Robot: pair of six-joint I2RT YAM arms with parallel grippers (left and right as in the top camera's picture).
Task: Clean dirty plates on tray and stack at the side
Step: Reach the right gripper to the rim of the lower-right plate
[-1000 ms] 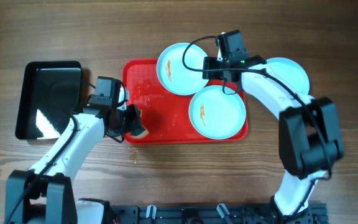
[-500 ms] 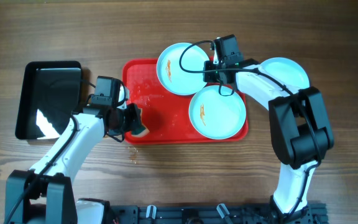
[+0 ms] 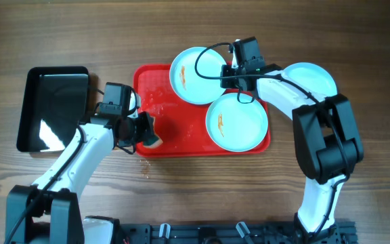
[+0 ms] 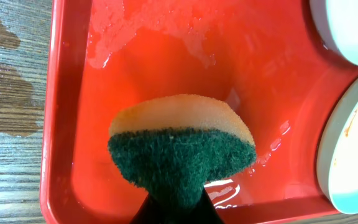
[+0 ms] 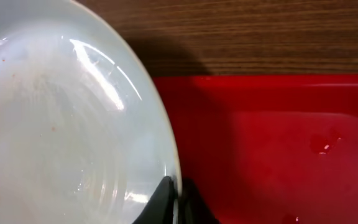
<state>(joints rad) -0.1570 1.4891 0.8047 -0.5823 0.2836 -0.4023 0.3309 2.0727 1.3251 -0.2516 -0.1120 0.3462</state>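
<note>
The red tray (image 3: 175, 139) lies mid-table with wet suds (image 4: 148, 25) at its far left. A pale plate (image 3: 196, 74) with an orange smear overhangs the tray's back edge; my right gripper (image 3: 230, 73) is shut on its right rim (image 5: 169, 168). A second smeared plate (image 3: 235, 122) sits in the tray's right half. A third plate (image 3: 313, 78) rests on the table to the right, partly under the arm. My left gripper (image 3: 144, 132) is shut on a yellow-and-green sponge (image 4: 182, 146) held over the tray's left part.
A black tray (image 3: 53, 108) sits on the wood at the far left. Water spots (image 4: 5, 81) mark the table beside the red tray's left rim. Both arms reach in from the near edge.
My right gripper slid left onto the back plate's rim and closed on it. The plate has shifted slightly left. The left arm and sponge have not moved.
</note>
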